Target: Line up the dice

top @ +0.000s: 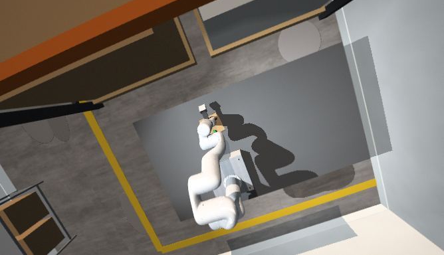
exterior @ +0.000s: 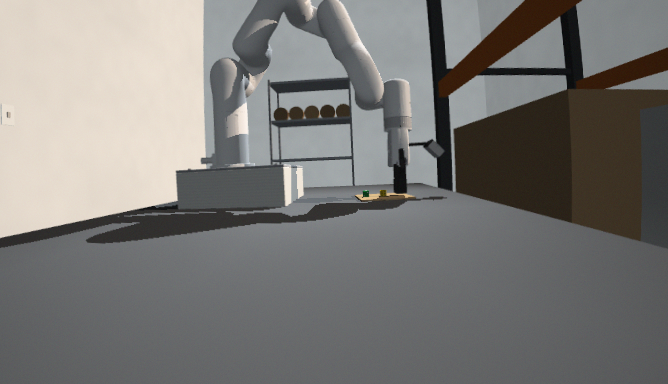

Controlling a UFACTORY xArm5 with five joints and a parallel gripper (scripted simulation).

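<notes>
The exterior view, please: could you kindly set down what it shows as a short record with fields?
mat: tan mat, flat on the grey table
green die: green die on the mat, on the side nearer the base
yellow die: yellow die on the mat, beside the green one, apart from it
third die: not visible; hidden at the tool tips
tool: tool pointing down at the mat's far end, shut on something, presumably the third die
die faces: too small to read
</notes>
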